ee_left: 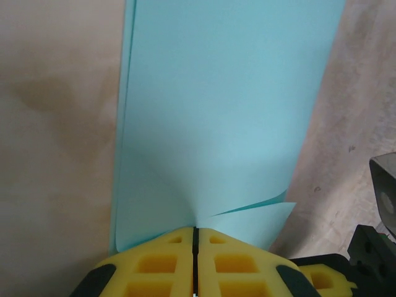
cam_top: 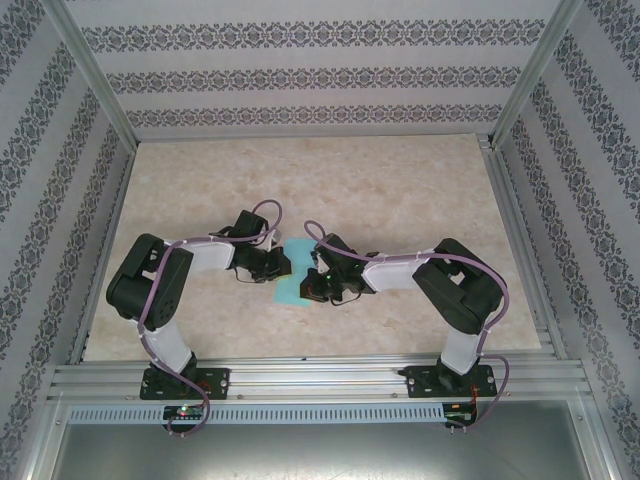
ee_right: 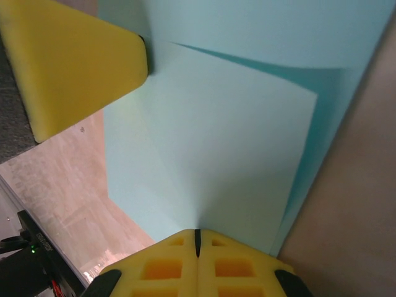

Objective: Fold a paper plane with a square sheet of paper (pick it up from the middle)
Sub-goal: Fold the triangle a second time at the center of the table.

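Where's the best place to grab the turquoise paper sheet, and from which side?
Likely its side edges, coming in low from left and right. The turquoise paper sheet is thin and folded over, so only an edge gives something to pinch. The right gripper is shut on one edge that way, with the left gripper still slightly open at the opposite one.

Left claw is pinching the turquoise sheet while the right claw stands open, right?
Not quite. The right claw is shut on the sheet, as the right wrist view shows. The left claw is still slightly open.
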Robot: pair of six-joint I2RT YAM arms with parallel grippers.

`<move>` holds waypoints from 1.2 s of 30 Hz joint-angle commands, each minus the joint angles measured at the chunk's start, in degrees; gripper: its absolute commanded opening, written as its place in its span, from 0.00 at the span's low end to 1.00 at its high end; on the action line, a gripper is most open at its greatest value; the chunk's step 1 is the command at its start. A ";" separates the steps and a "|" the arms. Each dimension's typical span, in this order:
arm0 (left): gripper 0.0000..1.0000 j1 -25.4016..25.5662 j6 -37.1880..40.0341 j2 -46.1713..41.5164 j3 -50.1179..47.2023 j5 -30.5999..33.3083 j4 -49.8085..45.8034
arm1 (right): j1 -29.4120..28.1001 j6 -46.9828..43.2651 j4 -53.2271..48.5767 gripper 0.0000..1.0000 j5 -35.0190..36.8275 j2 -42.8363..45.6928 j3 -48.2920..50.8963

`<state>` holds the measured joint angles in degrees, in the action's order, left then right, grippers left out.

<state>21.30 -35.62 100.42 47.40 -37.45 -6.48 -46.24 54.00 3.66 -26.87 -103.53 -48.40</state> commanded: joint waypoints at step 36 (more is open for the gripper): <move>0.04 0.22 -2.43 1.00 -2.68 4.74 0.61 | -0.72 2.79 -4.05 0.10 0.15 -0.16 -1.28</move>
<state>21.32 -37.63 100.55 46.57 -37.89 -3.97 -46.28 56.05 2.37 -26.35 -105.89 -52.23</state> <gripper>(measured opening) 0.066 0.095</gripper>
